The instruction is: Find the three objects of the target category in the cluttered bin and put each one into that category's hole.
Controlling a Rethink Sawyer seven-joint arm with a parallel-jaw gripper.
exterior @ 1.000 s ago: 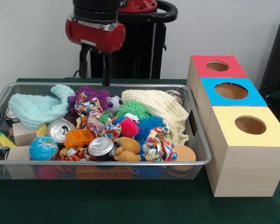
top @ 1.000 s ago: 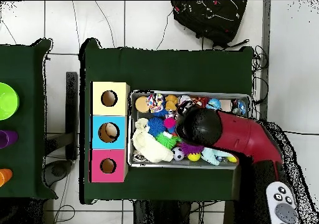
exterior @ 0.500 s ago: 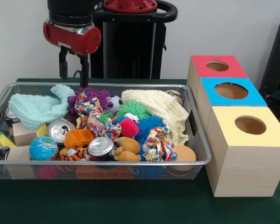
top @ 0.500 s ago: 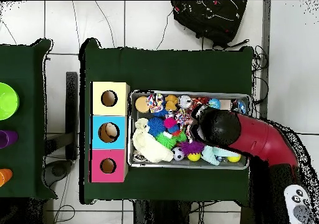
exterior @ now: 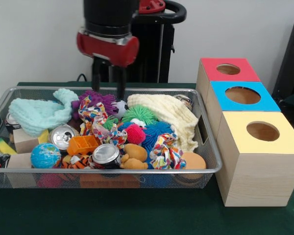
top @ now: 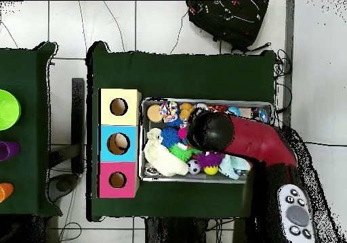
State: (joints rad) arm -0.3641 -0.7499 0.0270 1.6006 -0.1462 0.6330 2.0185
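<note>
The wire mesh bin (exterior: 137,171) is full of toys. Three spotted cloth knots show in it: one at the back (exterior: 91,110), one in the middle (exterior: 112,137), one at the front right (exterior: 164,152). My gripper (exterior: 108,94) is open and empty. It hangs just above the back knot and a purple pom ball (exterior: 106,100). The yellow-topped box's hole (exterior: 262,131) is at the near right, beside the bin. In the overhead view the arm's head (top: 210,130) hides the gripper over the bin (top: 162,179). One knot (top: 169,110) and the hole (top: 118,107) also show there.
The blue-topped box (exterior: 242,95) and red-topped box (exterior: 228,69) stand behind the yellow one. The bin also holds a cream cloth (exterior: 166,115), a mint cloth (exterior: 39,113), two cans (exterior: 106,154), a globe ball (exterior: 45,155) and several pom balls.
In the front view my gripper swung left, then back right, and now hangs lower over the back middle of the bin. The objects in the bin have not moved.
</note>
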